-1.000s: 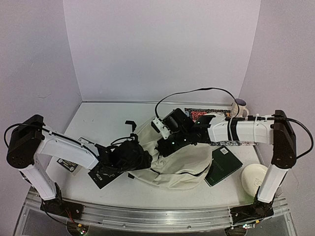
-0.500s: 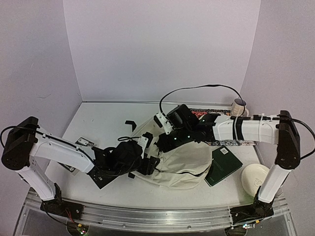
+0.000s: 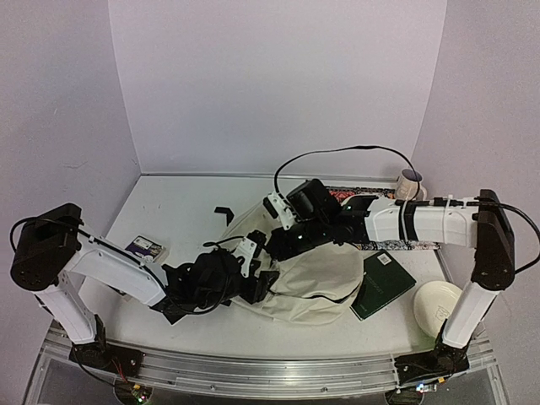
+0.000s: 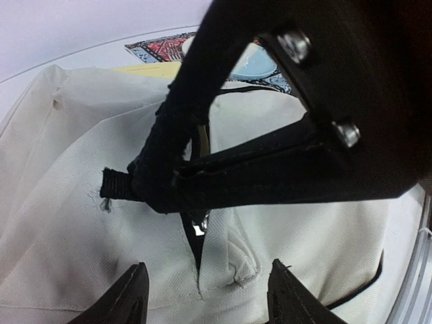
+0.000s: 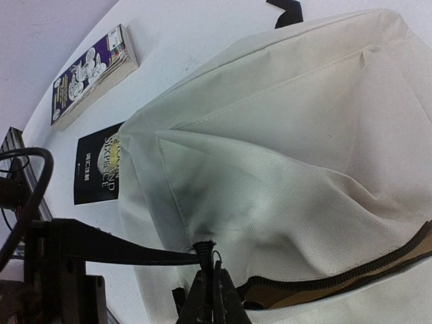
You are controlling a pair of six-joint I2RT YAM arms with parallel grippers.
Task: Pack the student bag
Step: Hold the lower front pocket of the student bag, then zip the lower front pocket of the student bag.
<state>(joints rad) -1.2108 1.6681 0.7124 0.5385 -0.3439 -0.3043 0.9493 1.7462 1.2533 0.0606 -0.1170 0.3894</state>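
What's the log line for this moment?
left claw open over student bag | right claw shut on its black tab | zipper partly open

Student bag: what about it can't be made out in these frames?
- Student bag interior: top view, its fabric hides it; right wrist shows only a dark zipper slit.
- Bag's far side: left wrist, the blurred right end effector blocks it.
- Rest of bag: right wrist, cut off by right and bottom edges.

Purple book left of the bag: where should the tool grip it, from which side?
Probably across the short width of the purple book, tool coming straight down. It lies flat, cover up, on the table, both long edges clear of other things.
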